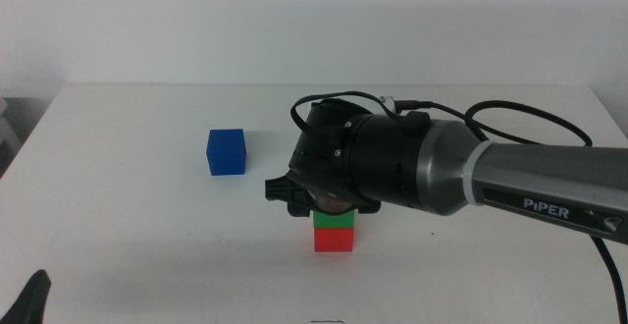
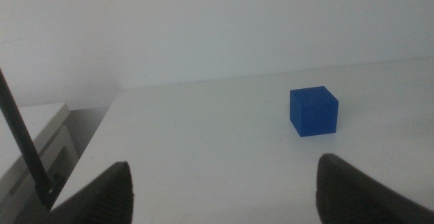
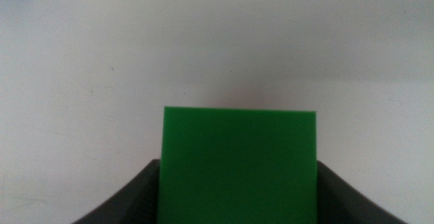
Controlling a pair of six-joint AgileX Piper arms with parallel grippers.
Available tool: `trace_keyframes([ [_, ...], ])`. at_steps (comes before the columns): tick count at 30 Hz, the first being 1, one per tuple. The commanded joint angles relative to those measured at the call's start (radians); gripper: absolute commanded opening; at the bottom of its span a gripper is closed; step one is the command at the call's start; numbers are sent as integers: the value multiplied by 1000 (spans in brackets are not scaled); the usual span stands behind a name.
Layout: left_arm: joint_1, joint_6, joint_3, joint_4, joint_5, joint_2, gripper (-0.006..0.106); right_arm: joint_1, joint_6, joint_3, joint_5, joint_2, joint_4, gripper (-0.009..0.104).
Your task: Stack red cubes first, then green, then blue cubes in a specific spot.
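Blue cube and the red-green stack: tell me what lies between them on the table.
Nothing: in the middle view only bare white table separates the blue cube from the green cube on the red cube. The right gripper hangs over the stack.

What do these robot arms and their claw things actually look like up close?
The right arm is a grey tube marked "PiPER" in white, ending in a bulky black wrist with looping black cables. Its right pincer has two dark jaws. The left pincer has two dark, rounded jaws too.
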Motion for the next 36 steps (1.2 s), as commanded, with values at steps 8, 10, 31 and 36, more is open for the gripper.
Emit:
trace_keyframes([
  [8,-4,-12,-3,-3,-80,-20,91,1,-9,-23,6,-49,-27,92],
  [10,-4,-12,-3,-3,-80,-20,91,1,-9,-25,7,-64,-23,94],
  [31,-4,-12,-3,-3,-80,-20,91,1,-86,-77,116,-249,-18,94],
  [36,-4,-12,-3,-3,-80,-20,91,-7,-269,-173,249,-317,-2,94],
])
